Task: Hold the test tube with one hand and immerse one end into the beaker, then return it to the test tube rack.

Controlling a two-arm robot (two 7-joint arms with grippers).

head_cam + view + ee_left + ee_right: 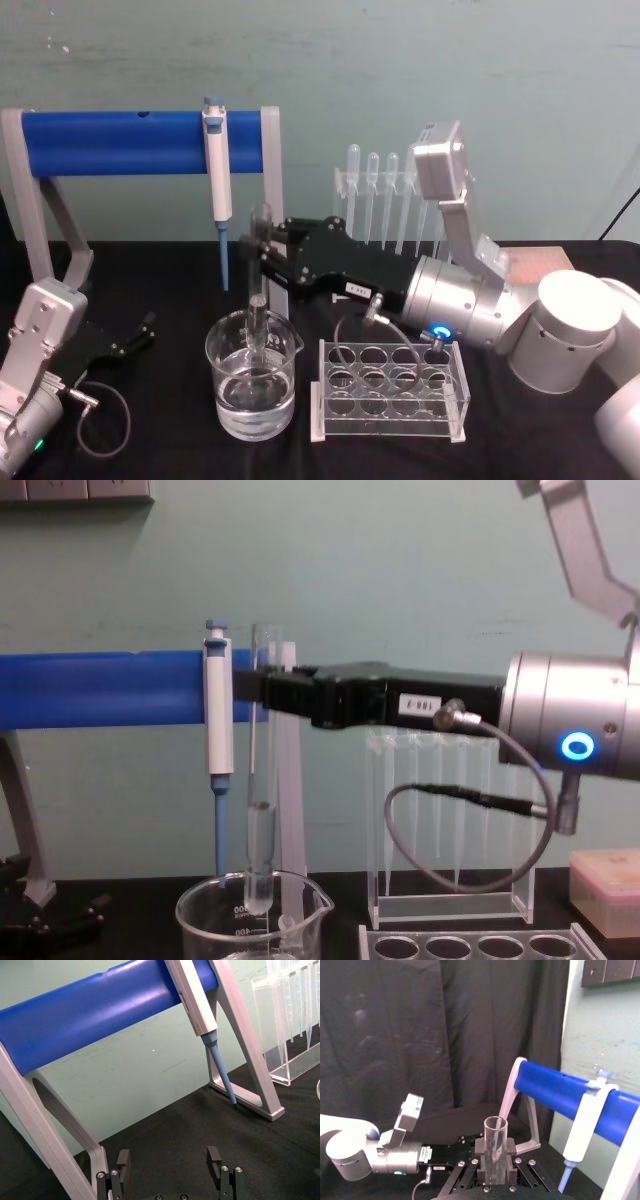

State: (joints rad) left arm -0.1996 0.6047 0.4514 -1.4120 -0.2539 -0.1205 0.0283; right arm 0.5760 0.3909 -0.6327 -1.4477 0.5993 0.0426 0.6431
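1. Black cloth is covering the surface, and a pale green wall is standing behind it.
2. The test tube (pixel 262 780) is hanging upright over the beaker (pixel 225 385), with its round end below the rim and inside the glass. Whether that end is touching the water cannot be told. Some clear liquid seems to be sitting in the tube's lower part.
3. The right gripper (pixel 258 248) is reaching in from the robot's right and pinching the tube high up, just under its open rim.
4. The beaker is holding clear water (pixel 255 395) low down, well under the rim. The test tube rack (pixel 325 400) is standing just beside it on the robot's right, and its wells are looking empty.
5. The likely risks:
   - The smooth glass is slipping down through the high pinch.
   - The round end is knocking the beaker wall if the arm is swinging sideways before lifting clear.
   - The tube is missing a narrow well and catching on the rack's top plate.
   - The tube is brushing the pipettor (pixel 214 160), which is hanging near it on the blue bar (pixel 120 142).
6. The left gripper (pixel 167 1160) is resting on the surface at the robot's left with its fingers spread, holding nothing.
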